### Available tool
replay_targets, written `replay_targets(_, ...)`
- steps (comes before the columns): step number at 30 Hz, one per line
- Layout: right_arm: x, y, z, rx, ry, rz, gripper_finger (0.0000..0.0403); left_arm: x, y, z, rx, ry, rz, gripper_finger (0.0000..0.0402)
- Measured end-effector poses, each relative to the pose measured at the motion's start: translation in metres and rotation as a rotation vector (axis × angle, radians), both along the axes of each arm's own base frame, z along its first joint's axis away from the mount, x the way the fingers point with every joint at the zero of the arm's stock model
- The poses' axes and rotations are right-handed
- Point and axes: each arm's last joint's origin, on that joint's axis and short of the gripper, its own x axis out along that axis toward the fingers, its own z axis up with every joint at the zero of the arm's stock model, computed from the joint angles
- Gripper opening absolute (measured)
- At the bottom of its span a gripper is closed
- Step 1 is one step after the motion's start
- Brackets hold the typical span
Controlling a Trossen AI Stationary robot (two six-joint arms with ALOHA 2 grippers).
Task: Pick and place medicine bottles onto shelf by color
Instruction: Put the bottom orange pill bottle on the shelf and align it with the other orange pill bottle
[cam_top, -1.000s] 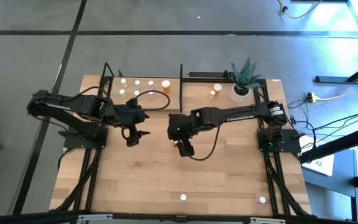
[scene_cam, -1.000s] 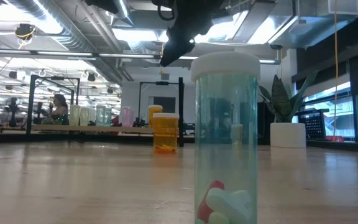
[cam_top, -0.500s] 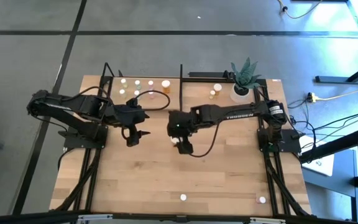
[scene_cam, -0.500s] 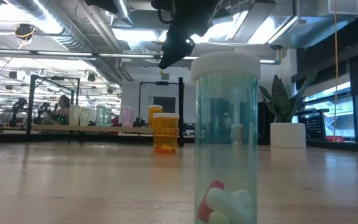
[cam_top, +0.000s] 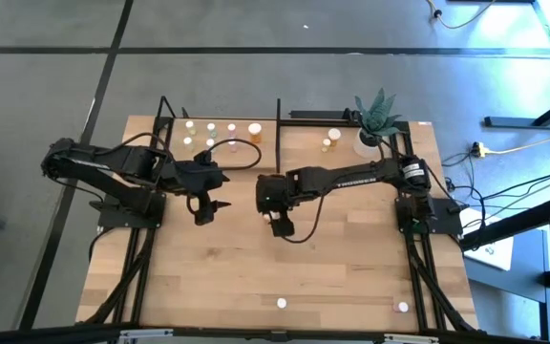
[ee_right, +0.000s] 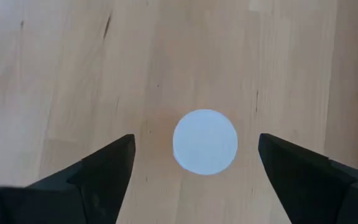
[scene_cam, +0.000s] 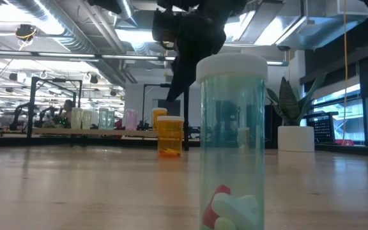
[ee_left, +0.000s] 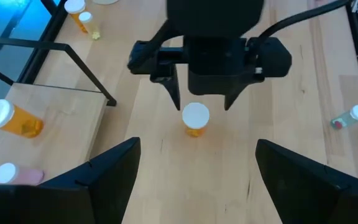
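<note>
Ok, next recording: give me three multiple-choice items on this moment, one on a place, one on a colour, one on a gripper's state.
1. Where is the right gripper?
A. Over the plant pot
B. Above an upright bottle at mid-table
C. At the near table edge

2. What colour is the body of the bottle under it?
A. Orange
B. Green
C. Pink

3. How do the right gripper's fingers stand?
A. Shut on the bottle
B. Shut on nothing
C. Open, on either side of the cap, not touching it

Answers:
1 B: the high view puts it at mid-table, and its wrist view looks straight down on a white cap.
2 A: the left wrist view shows orange below the cap.
3 C: bare wood shows between each finger and the cap.

The left gripper waits, open, beside the shelf.
</note>
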Motion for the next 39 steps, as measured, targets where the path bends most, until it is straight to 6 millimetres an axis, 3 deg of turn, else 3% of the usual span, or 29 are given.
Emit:
replay_targets(12, 0.010, -0.005, -0.031, 0.004, 0.050, -0.006, 0.0343, 0.000, 0.000, 0.000, 0.000, 0.000, 0.000, 0.0312)
replay_targets(28, 0.016, -0.005, -0.052, -0.018, 0.080, -0.015, 0.0339, 0.000, 0.000, 0.000, 0.000, -0.001, 0.001, 0.0312)
replay_targets(39, 0.018, -0.005, -0.054, -0.015, 0.071, -0.021, 0.0249, 0.000, 0.000, 0.000, 0.000, -0.001, 0.001, 0.0312)
